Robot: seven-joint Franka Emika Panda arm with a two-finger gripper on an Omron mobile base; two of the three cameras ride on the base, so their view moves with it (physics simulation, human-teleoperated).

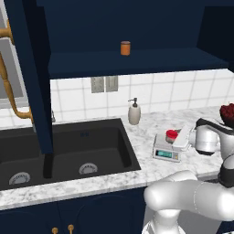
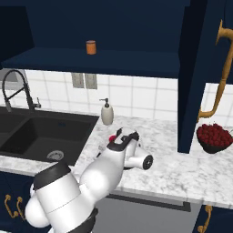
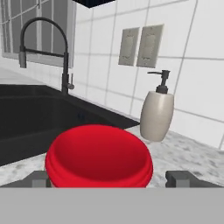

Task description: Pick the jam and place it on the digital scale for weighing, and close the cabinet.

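My gripper (image 3: 112,178) sits at the jam (image 1: 172,135), one finger tip on each side of its red lid, spread a little wider than it; whether they touch it I cannot tell. The jar stands on the digital scale (image 1: 165,152) on the marble counter (image 1: 137,171), its display unreadable. Farther back is the soap dispenser (image 1: 134,112), with the black sink (image 1: 64,151) left, a bowl of red fruit (image 2: 213,136) right, and above, an orange-brown jar (image 1: 125,48) in the open cabinet (image 1: 137,61).

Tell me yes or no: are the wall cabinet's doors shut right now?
No. In the left base view the cabinet door stands swung out toward the camera, leaving the shelf with the orange-brown jar exposed.
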